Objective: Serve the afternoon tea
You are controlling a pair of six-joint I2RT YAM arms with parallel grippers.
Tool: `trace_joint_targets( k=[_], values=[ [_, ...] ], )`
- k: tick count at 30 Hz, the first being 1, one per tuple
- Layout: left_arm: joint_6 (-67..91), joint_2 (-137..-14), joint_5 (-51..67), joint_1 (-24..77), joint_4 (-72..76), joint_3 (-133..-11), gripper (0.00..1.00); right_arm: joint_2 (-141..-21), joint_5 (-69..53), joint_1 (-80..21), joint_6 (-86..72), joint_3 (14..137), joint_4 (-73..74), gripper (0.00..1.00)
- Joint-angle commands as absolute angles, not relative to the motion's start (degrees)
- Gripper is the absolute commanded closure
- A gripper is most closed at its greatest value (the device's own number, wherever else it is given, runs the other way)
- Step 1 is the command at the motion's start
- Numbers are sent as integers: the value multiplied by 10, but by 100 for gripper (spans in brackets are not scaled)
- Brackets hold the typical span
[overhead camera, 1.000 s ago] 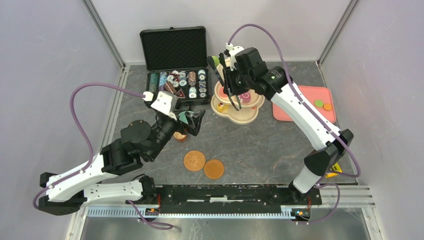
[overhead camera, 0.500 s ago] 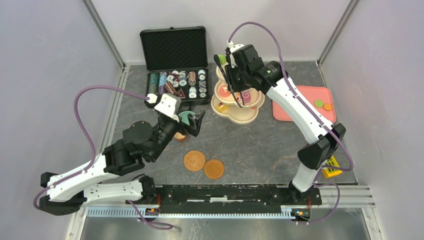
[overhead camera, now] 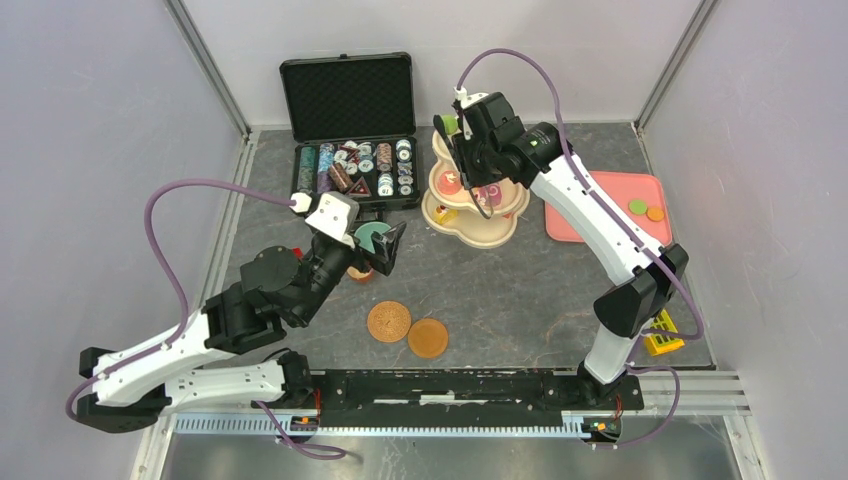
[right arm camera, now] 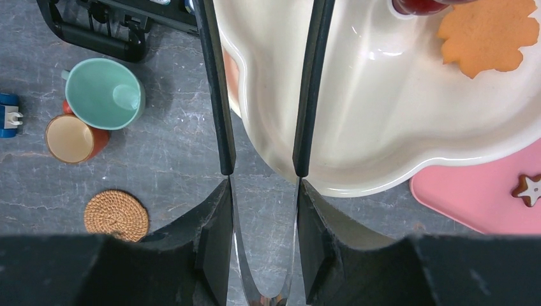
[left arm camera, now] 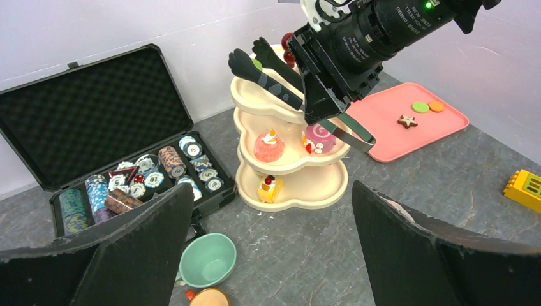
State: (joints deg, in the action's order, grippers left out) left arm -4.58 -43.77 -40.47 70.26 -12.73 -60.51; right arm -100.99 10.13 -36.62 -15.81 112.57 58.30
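right gripper (right arm camera: 260, 191) is clamped on black tongs (left arm camera: 271, 83), whose tips hang over the top tier of the stand (left arm camera: 300, 191) with a green piece (left arm camera: 257, 64) between them. left gripper (left arm camera: 271, 255) gapes wide, empty, above the teal cup (left arm camera: 207, 260). the white print (left arm camera: 408, 11) on the right arm is upside down, unreadable.

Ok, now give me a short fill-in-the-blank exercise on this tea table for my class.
The right gripper holds a pair of ____ above the stand. The stand has ____ tiers. The star cookie lies on the ____ tray. The chip case has its lid ____.
Missing: tongs, three, pink, open.
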Motion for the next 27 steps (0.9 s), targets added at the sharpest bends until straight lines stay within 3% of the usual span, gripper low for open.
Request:
trace_joint_targets(
  k=[1,12,21,27],
  values=[
    [-70,-429,-418,707,-97,-605,0,-1005,116,-365,-158,1135,580,61],
    [-55,-430,-415,707,-105,-609,0,-993,114,-365,-147,1142,585,49],
    [-41,-429,-411,707,-115,-615,0,-966,96,-370,-134,1139,572,51],
    [-39,-432,-411,707,-117,-619,0,-870,58,-379,-112,1066,529,57]
  ],
)
